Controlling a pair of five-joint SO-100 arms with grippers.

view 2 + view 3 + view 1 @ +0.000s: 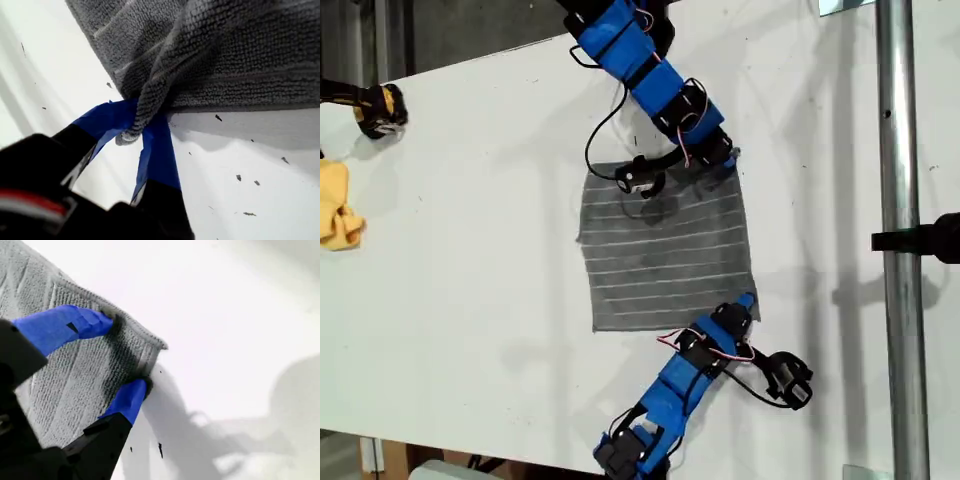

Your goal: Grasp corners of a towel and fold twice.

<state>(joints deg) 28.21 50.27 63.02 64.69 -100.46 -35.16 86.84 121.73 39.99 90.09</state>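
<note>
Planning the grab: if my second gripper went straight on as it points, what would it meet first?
Probably the towel corner, already between the open jaws of my second gripper; past it, only bare table shows.

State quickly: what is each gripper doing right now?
My first gripper: shut on a corner of the towel.
My second gripper: open, straddling a towel corner.
</note>
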